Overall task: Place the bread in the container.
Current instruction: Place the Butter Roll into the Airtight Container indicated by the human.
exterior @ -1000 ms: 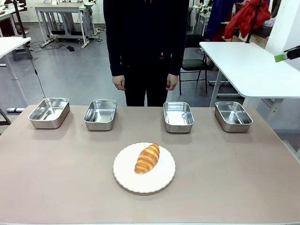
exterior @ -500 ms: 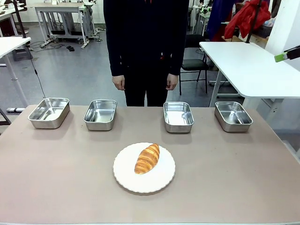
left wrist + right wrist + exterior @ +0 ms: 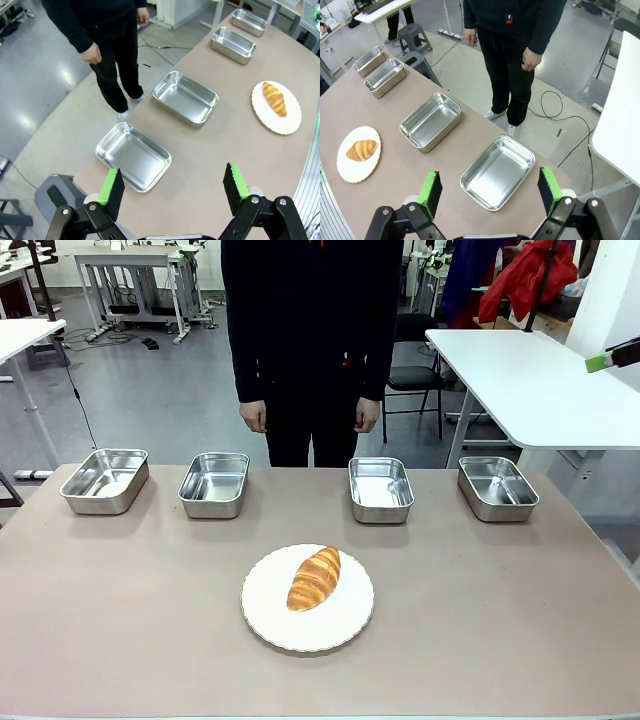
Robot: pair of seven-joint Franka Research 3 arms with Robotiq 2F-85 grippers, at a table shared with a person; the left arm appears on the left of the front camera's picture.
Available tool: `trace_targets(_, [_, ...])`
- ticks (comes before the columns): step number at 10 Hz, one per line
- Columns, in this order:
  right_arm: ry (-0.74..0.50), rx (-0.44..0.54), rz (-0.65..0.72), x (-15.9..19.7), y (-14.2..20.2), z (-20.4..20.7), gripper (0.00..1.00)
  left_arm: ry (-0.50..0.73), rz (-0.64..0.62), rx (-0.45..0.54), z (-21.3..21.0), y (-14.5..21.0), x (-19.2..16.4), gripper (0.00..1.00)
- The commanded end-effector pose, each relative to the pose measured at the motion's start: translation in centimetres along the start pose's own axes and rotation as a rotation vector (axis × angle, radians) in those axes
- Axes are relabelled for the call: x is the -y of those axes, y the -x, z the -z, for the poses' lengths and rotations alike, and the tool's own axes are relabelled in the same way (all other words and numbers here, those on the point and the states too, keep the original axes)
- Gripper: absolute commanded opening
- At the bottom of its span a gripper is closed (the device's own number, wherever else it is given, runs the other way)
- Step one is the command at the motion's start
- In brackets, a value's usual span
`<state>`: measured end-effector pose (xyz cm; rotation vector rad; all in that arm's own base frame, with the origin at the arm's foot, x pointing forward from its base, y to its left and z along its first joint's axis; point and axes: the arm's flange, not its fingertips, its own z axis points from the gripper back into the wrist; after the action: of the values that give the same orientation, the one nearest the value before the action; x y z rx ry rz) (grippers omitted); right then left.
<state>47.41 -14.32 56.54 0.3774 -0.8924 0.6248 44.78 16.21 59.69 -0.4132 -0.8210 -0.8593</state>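
Nearest the cameras: left tool, black with green pads, spread wide and pinching nothing, poised high above the desk's left end. Same for right tool: spread wide, empty, poised high above the right end. Likely held up and out to leave the work zone free and the whole layout in sight.

Next out, on the brownish matte desk: round white scalloped plate at mid-width, toward the robot's edge. On its middle, lying slantwise: small golden-brown ridged bread roll, untouched, well apart from both tools. Served on the plate probably to give a clean, central pick-up spot within reach of either arm.

Farther: four shallow rectangular stainless-steel pans in a row along the far edge, all empty: far-left pan, inner-left pan, inner-right pan, far-right pan. Spaced apart, presumably to keep each a distinct target. Cannot tell which serves as the container for the task.

Farthest: person in dark clothes standing behind the desk between the inner pans, one hand and other hand hanging loose at the sides, clear of the desk. Looks like waiting, with nothing pointed out.

Task judged not yet begun: bread roll on the plate, no pan filled.
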Motion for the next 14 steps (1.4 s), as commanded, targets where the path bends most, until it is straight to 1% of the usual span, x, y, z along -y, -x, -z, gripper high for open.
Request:
trace_targets(1, [-0.003,0.007,-0.002,-0.06,-0.12,-0.01,1.00,0.004,0.006,0.002,-0.04,-0.08,0.09,1.00])
trace_targets(14, [-0.003,0.007,-0.002,-0.06,-0.12,-0.01,1.00,0.004,0.006,0.002,-0.04,-0.08,0.09,1.00])
